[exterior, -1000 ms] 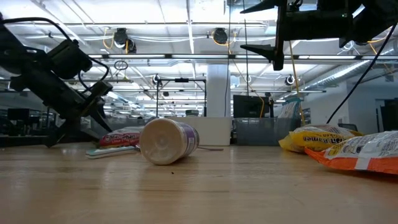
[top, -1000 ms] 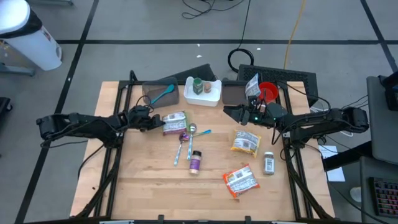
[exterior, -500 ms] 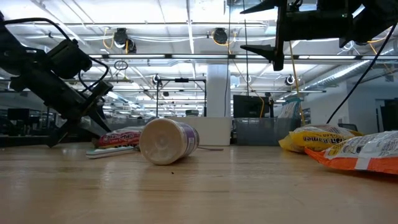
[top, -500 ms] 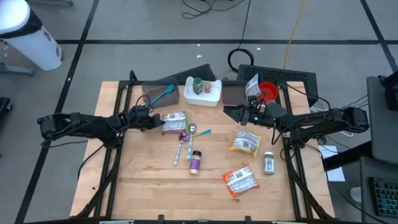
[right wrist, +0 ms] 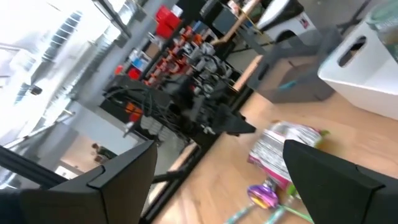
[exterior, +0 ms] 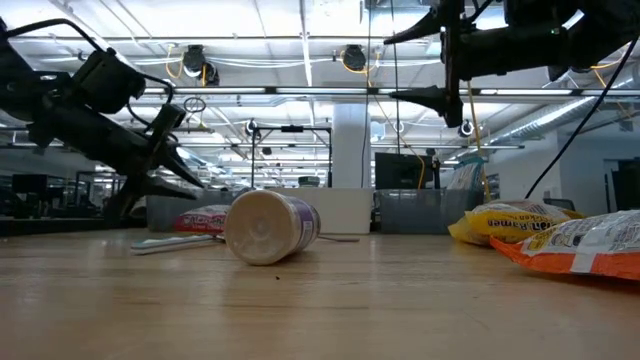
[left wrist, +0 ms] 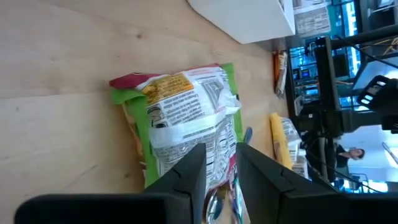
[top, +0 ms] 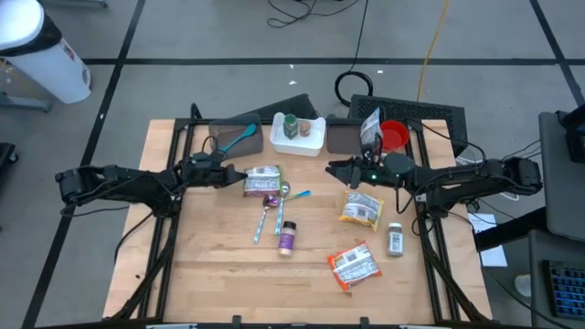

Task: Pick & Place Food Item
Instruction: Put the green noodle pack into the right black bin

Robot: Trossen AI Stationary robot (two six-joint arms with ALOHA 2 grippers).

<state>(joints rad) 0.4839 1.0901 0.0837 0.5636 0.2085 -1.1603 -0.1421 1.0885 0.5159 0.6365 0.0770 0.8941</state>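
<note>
A green and red food packet (top: pixel 263 181) lies on the wooden table (top: pixel 210 265), left of centre; it also shows in the low view (exterior: pixel 208 218). My left gripper (top: pixel 239 175) reaches toward it from the table's left, slanting down, and is above its near end. My right gripper (top: pixel 340 169) hovers open, high above the table's far right, with nothing between its fingers (exterior: pixel 425 62). Behind the packet stand a white bin (top: pixel 298 133) and a grey container (top: pixel 236 137). My left gripper holds nothing between its two fingers, which stand a narrow gap apart. The fingers slant down from the table's left. The packet lies flat on the table.
Two spoons (top: pixel 267 212) and a purple-labelled jar (top: pixel 287 238) lie right of the packet. A yellow noodle packet (top: pixel 360 209), a spice jar (top: pixel 395 239) and an orange packet (top: pixel 353 265) lie at the right. A red cup (top: pixel 393 135) and a second grey container (top: pixel 343 137) stand far right.
My left gripper has tipped its fingers upward and risen a little. The green packet has slid slightly toward the table's right. My right gripper has tipped a little and stayed in place.
</note>
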